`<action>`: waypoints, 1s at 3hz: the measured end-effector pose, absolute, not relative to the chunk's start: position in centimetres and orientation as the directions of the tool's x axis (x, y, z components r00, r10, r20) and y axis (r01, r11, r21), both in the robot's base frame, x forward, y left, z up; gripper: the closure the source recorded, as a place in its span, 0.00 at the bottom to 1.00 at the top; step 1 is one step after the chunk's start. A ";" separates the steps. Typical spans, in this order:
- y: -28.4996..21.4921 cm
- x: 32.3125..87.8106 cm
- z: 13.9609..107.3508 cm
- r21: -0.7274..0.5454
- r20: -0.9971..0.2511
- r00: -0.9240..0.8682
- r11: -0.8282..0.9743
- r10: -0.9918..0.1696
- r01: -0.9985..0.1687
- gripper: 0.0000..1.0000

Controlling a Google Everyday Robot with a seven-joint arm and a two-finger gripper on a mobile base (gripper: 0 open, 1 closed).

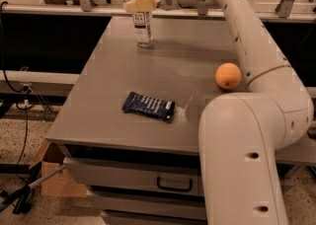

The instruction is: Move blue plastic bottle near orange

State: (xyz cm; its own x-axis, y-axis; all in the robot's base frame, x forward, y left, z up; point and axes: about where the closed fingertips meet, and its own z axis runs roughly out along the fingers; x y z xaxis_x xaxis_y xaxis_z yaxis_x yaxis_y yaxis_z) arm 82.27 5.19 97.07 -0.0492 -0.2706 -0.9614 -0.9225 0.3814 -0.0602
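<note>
The blue plastic bottle (143,27), clear with a white cap and white label, stands upright at the far left of the grey table (108,91). My gripper (140,4) reaches in from the right and sits at the bottle's neck and upper part, in front of it. The orange (228,75) rests on the table at the right, next to my arm's lower link (242,160). The bottle and the orange are far apart.
A flat dark blue snack wrapper (148,106) lies near the table's front middle. Drawers (173,184) sit under the table front. A rail (59,9) runs behind the table. A cardboard box (57,179) and cables lie on the floor at the left.
</note>
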 end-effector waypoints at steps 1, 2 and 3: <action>3.2 83.0 97.5 -0.077 -0.959 -0.054 0.437 -0.278 -0.896 0.65; -1.0 83.0 98.3 -0.100 -0.947 -0.076 0.512 -0.311 -0.853 0.88; -6.9 82.1 100.1 -0.105 -0.946 -0.112 0.613 -0.305 -0.783 1.00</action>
